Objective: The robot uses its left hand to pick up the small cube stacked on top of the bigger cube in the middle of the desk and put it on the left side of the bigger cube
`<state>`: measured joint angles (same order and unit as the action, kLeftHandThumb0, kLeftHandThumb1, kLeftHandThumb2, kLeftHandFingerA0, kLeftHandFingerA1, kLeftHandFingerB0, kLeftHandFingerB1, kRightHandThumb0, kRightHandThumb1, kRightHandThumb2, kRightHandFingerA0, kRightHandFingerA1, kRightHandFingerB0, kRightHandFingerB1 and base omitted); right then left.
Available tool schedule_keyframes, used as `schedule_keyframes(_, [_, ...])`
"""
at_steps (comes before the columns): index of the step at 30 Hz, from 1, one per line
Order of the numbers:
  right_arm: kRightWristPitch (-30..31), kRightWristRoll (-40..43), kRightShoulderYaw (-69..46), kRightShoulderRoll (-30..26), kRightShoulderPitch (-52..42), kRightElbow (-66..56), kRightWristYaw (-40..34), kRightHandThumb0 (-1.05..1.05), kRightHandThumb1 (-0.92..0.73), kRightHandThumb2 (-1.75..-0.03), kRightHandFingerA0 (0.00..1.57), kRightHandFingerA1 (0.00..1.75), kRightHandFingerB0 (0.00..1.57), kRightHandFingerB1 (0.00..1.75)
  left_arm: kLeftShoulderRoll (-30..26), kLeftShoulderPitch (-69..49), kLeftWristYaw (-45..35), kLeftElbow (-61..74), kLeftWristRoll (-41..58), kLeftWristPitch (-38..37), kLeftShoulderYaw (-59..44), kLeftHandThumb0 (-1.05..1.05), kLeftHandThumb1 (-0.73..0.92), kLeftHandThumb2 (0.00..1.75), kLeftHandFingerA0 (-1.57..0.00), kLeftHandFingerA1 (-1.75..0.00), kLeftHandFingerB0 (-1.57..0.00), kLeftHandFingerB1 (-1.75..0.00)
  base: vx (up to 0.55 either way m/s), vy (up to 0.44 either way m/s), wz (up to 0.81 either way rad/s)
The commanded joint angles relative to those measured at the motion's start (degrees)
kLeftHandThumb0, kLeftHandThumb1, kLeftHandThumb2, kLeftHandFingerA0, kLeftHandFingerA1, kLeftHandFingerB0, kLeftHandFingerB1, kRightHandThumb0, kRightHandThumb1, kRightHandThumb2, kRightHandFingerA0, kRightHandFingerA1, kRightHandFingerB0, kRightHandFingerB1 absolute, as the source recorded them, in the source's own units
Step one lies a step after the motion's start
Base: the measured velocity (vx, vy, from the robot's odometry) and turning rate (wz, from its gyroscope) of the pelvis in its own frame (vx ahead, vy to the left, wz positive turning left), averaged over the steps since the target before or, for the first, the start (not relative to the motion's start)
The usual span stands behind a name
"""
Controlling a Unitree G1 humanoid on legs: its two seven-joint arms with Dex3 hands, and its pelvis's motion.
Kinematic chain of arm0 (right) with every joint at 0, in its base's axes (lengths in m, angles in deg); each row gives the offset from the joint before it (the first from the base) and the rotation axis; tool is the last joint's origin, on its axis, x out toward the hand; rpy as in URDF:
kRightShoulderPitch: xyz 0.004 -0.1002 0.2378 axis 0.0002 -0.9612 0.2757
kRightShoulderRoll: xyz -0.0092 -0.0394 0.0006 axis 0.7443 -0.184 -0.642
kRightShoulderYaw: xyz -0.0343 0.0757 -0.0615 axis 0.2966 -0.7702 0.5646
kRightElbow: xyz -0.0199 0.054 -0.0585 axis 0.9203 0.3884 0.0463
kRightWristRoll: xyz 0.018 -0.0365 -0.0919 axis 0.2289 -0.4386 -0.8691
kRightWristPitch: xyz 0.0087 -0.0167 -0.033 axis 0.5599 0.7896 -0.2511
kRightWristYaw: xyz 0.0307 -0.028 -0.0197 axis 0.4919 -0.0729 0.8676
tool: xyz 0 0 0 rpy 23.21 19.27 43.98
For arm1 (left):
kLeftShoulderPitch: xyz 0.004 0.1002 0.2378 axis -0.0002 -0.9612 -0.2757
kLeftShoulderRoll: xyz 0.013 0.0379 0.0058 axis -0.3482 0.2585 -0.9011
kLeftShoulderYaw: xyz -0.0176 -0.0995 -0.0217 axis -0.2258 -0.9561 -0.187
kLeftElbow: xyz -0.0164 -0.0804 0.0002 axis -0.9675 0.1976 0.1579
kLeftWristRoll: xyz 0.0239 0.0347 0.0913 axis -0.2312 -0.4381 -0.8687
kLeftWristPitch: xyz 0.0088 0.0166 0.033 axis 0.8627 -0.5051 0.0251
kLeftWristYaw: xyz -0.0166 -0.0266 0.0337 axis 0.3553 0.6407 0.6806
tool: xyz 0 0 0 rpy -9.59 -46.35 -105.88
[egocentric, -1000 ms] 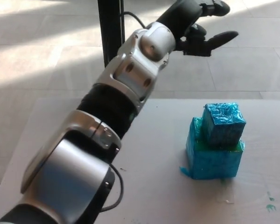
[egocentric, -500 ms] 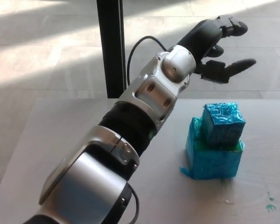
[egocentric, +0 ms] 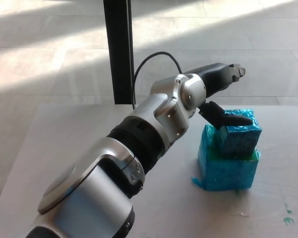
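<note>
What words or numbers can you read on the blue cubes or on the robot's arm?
None. No words, numbers or signs can be read anywhere in this picture.
small cube: only crinkly blue wrapping, no writing.
bigger cube: the same blue wrapping, no writing.
left hand and its silver and black arm: no label shows.
desk: only a few blue-green smudges near its right edge, not letters.

No legible text, labels, brands or numbers anywhere.

Left hand (egocentric: 219, 96) dropped from above — black thumb now over small cube (egocentric: 238, 133) top.
</note>
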<state>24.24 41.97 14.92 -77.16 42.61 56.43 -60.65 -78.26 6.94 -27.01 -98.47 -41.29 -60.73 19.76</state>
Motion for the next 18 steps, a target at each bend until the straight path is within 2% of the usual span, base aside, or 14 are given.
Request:
schedule_keyframes(1, [0.7, 0.4, 0.1, -1.5, 0.2, 0.2, -0.1, -0.63, -0.61, -0.97, 0.48, 0.72, 0.29, 0.50, 1.7, -0.6, -1.2, -0.8, -2.6, 0.9, 0.3, -1.05, 0.64, 0.63, 0.00, 0.00, 0.00, 0.00, 0.00, 0.000, 0.00])
schedule_keyframes(2, [0.7, 0.4, 0.1, -1.5, 0.2, 0.2, -0.1, -0.63, -0.61, -0.97, 0.48, 0.72, 0.29, 0.50, 1.8, -0.6, -1.2, -0.9, -2.7, 0.9, 0.2, -1.05, 0.64, 0.63, 0.00, 0.00, 0.00, 0.00, 0.00, 0.000, 0.00])
schedule_keyframes(3, [0.5, 0.4, 0.1, -1.5, 0.1, -0.1, -0.2, -0.65, -0.61, -0.96, 0.47, 0.71, 0.29, 0.50, 2.4, -1.1, -0.8, -0.8, -2.3, 1.0, -0.3, -1.04, 0.50, 0.98, 0.00, 0.00, 0.00, 0.00, 0.00, 0.000, 0.00])
schedule_keyframes(6, [0.5, 0.4, 0.2, -1.6, 0.3, 0.1, -0.1, -0.64, -0.61, -0.97, 0.47, 0.72, 0.28, 0.50, 3.7, -2.5, -0.7, 0.0, -1.1, 1.4, -2.2, -1.05, 0.51, 0.96, 0.00, 0.00, 0.00, -0.02, 0.00, 0.000, 0.00])
schedule_keyframes(7, [0.7, 0.3, 0.3, -1.6, 0.4, 0.3, 0.0, -0.64, -0.62, -0.96, 0.47, 0.71, 0.28, 0.49, 4.0, -3.1, -0.9, 0.4, -0.7, 1.6, -2.9, -1.05, 0.65, 0.62, 0.00, 0.00, 0.00, 0.00, 0.00, 0.000, 0.00])
schedule_keyframes(15, [0.5, 0.7, -0.1, -1.3, 0.7, 0.6, -0.3, -0.63, -0.61, -0.96, 0.48, 0.72, 0.30, 0.50, 5.8, -5.6, -0.7, 0.7, -0.3, 2.5, -5.5, -1.05, 0.63, 0.61, 0.00, 0.00, 0.00, 0.00, 0.00, 0.000, 0.00])
schedule_keyframes(16, [0.1, 0.9, -0.2, -1.3, 0.7, 0.5, 0.0, -0.65, -0.61, -0.96, 0.48, 0.72, 0.29, 0.50, 6.2, -5.9, -0.4, 0.3, -0.1, 2.7, -6.0, -1.05, 0.50, 0.97, 0.00, 0.00, 0.00, 0.00, 0.00, 0.000, 0.00])
schedule_keyframes(18, [0.2, 1.0, -0.2, -1.2, 0.7, 0.3, -0.1, -0.64, -0.61, -0.96, 0.48, 0.72, 0.29, 0.50, 6.2, -6.2, -0.3, 0.3, -0.7, 2.5, -6.0, -1.05, 0.49, 0.96, 0.00, 0.00, 0.00, -0.01, 0.00, 0.000, 0.00])
